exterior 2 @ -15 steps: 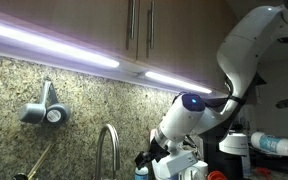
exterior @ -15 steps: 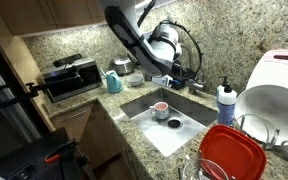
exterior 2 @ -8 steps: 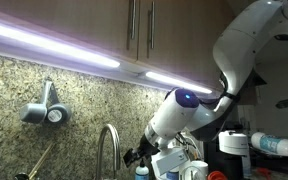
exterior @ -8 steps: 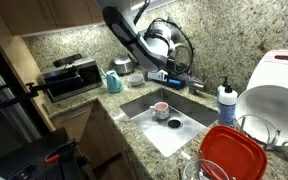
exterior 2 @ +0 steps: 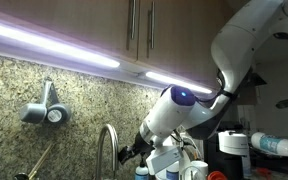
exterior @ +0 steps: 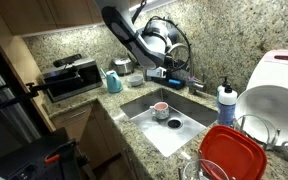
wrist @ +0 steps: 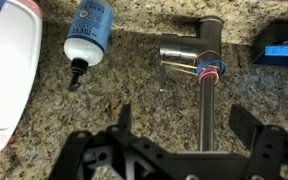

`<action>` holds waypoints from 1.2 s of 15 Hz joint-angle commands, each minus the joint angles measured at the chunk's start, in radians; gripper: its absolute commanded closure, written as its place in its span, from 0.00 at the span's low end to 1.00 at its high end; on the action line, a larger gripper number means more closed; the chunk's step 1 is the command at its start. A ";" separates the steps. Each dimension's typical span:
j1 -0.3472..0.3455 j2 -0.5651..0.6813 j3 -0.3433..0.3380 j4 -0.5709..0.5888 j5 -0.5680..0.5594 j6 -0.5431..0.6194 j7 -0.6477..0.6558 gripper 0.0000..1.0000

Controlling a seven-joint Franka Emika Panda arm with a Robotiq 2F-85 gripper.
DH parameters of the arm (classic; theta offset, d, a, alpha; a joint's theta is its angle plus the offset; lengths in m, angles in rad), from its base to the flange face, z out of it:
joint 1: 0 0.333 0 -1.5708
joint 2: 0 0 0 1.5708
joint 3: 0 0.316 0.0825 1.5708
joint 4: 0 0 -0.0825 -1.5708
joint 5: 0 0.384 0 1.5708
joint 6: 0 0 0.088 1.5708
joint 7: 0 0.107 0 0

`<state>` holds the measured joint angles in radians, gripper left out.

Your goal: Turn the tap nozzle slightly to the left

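The tap nozzle point(exterior 2: 106, 150) is a slim chrome gooseneck arch in front of the granite wall. In the wrist view its spout point(wrist: 205, 110) runs down from the tap base point(wrist: 192, 52) and passes between my two fingers, nearer one finger and touching neither. My gripper point(wrist: 184, 125) is open and straddles the spout. In an exterior view the gripper point(exterior 2: 134, 155) is right beside the arch. In an exterior view my arm point(exterior: 149, 45) hangs over the sink's back edge and partly hides the tap.
A black-capped soap bottle point(exterior: 225, 100) stands by the steel sink point(exterior: 184, 135), and it also shows in the wrist view point(wrist: 88, 28). A mug point(exterior: 161, 108) sits in the sink. A red-lidded container point(exterior: 229, 155), a toaster oven point(exterior: 69, 78) and a teal pitcher point(exterior: 113, 82) stand on the granite counter.
My arm has moved toward the tap, bringing the open gripper up to the gooseneck arch. The tap itself has not visibly turned.
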<state>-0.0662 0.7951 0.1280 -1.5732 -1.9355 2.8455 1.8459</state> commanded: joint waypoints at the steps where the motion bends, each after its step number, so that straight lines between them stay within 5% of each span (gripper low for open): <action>1: 0.029 0.007 -0.002 0.026 -0.018 -0.027 -0.037 0.00; 18: 0.086 0.023 -0.003 0.036 0.030 -0.026 -0.172 0.00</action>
<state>0.0094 0.8108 0.1286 -1.5552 -1.9270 2.8367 1.7079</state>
